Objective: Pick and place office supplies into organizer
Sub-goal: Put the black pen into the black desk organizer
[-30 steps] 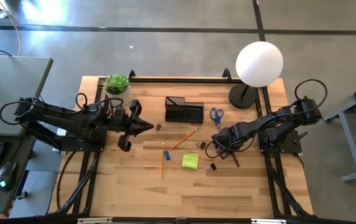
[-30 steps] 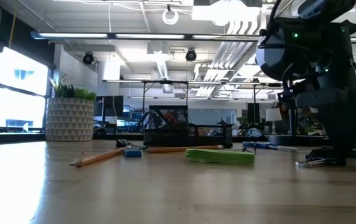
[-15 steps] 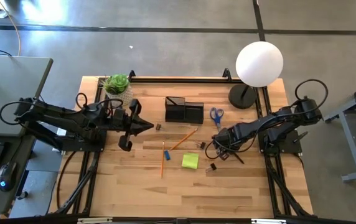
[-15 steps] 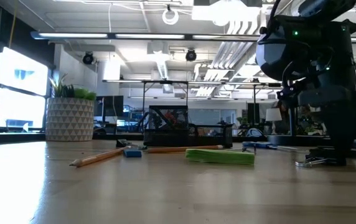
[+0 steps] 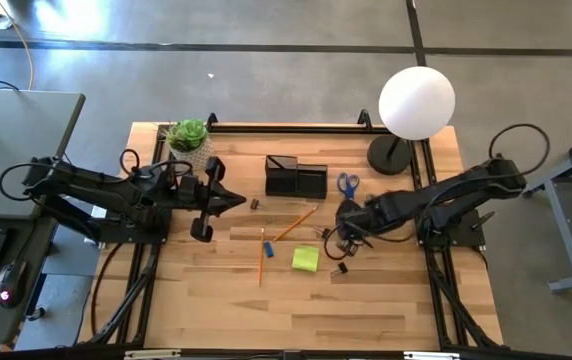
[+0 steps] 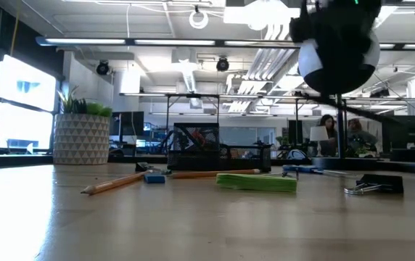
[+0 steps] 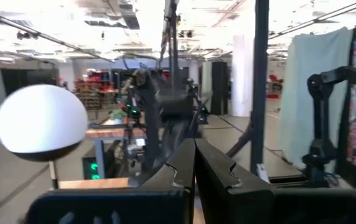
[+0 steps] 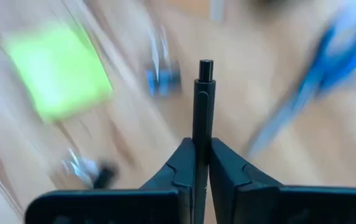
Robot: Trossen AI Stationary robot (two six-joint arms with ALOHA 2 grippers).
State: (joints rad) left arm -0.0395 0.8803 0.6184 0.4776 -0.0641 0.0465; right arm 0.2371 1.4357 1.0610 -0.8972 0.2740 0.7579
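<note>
My right gripper hangs over the table right of centre, pointing steeply down, shut on a thin black pen. Below it lie the yellow-green sticky pad, the blue-handled scissors and small black binder clips. An orange pencil and a second pencil lie flat near the middle. The black organizer stands at the far middle. My left gripper waits shut, raised at the left, holding nothing. My right gripper pinches the black pen's shaft between its two fingers. The pen lies along the fingers, and its end sticks out well past the fingertips. The fingers come from above, slanting down. The pen is lifted clear of the table.
A white globe lamp on a black round base stands at the far right. A potted plant is at the far left. A binder clip lies near the low camera. People sit in the room beyond the table.
My right gripper has risen from the table and gone a little toward the table's left, turning as it rose; in the low view it has left the table top. The black pen that lay on the wood beside it is now lifted clear with it.
</note>
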